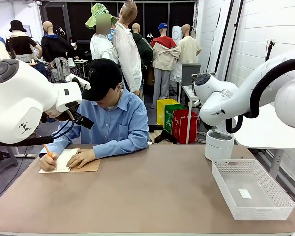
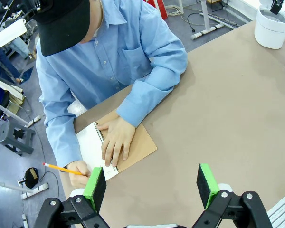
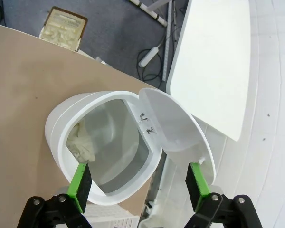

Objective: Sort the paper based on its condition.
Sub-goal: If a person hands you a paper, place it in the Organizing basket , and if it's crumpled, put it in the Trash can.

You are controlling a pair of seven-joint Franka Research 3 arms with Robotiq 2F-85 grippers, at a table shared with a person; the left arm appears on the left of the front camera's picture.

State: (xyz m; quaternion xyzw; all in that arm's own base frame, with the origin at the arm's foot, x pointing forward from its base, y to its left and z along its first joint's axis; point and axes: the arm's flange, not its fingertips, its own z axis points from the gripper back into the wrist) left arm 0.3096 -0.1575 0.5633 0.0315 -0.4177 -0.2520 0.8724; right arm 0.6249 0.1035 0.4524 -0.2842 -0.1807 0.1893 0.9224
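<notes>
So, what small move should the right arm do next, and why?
Probably lift clear of the bin: the right fingers stand open and empty above it, and crumpled paper lies inside. The person is writing in the notebook.

White basket (image 1: 278, 206) at four o'clock — tiny tag (image 1: 245, 193) inside. Round open-lidded bin (image 1: 219, 146) at two o'clock. Brown-covered notebook (image 1: 88, 167) at ten o'clock.

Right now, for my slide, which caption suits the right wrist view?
Open right gripper hovers over a white bin, lid raised, crumpled paper inside.
</notes>
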